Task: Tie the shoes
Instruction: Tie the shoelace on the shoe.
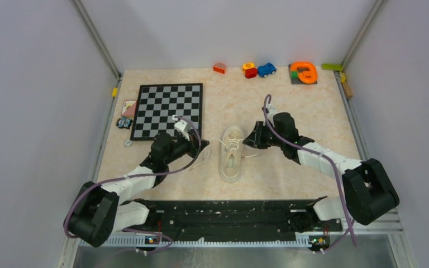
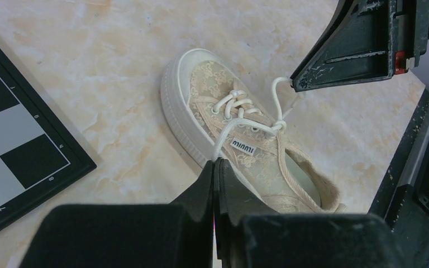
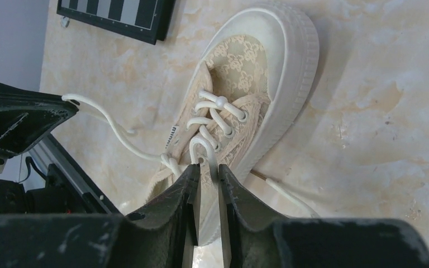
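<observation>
Both arm bases sit on the black rail (image 1: 229,215) at 6 o'clock of the table (image 1: 301,117).

1. Task object. The shoe (image 1: 232,162) lies sole-down at the table centre, between the two grippers. Its toe points to 12 o'clock and its heel to the rail.
2. Left end effector. The left gripper (image 2: 217,164) stands at 9 o'clock of the shoe, just beside its sidewall. The jaws are clenched, with no gap between the fingers, and they pinch one lace strand (image 2: 219,146). This strand runs from the fingertips to a small knot (image 2: 279,126) over the tongue.
3. Right end effector. The right gripper (image 3: 207,167) stands at 2 o'clock of the shoe, with its tips over the laced area. The jaws stand slightly apart, with a narrow gap between the fingers. A lace loop (image 3: 200,139) sits at the mouth of that gap. Whether the pads press on the loop cannot be determined.
4. Surroundings. A chessboard (image 1: 167,109) lies at 10 o'clock of the shoe, clear of it. Small toys, among them a blue car (image 1: 266,69), line the table edge at 12 o'clock.
</observation>
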`<act>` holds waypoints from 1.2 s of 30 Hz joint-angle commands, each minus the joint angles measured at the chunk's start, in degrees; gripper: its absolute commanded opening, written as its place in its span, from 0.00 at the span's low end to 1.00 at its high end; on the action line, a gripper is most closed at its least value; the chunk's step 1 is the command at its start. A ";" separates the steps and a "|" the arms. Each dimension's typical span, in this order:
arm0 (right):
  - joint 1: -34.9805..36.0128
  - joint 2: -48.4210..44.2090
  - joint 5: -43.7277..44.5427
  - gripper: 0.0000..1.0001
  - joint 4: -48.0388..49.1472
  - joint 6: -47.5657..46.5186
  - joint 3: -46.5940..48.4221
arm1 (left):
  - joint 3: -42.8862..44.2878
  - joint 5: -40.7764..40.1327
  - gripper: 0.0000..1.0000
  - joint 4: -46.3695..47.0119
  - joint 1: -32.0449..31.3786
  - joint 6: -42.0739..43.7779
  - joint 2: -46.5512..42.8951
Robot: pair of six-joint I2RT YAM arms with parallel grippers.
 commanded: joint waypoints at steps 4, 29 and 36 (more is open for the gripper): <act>-4.38 -0.05 -3.88 0.26 2.18 -2.67 -3.59 | 1.97 1.84 0.00 0.71 0.02 1.19 1.03; -6.30 -5.92 -0.82 0.66 2.91 -18.06 -8.41 | 3.97 3.02 0.00 -3.70 -0.03 4.17 0.55; -4.33 -4.29 2.72 0.64 1.67 -22.76 -7.54 | 4.88 3.82 0.00 -4.77 -0.03 4.79 1.00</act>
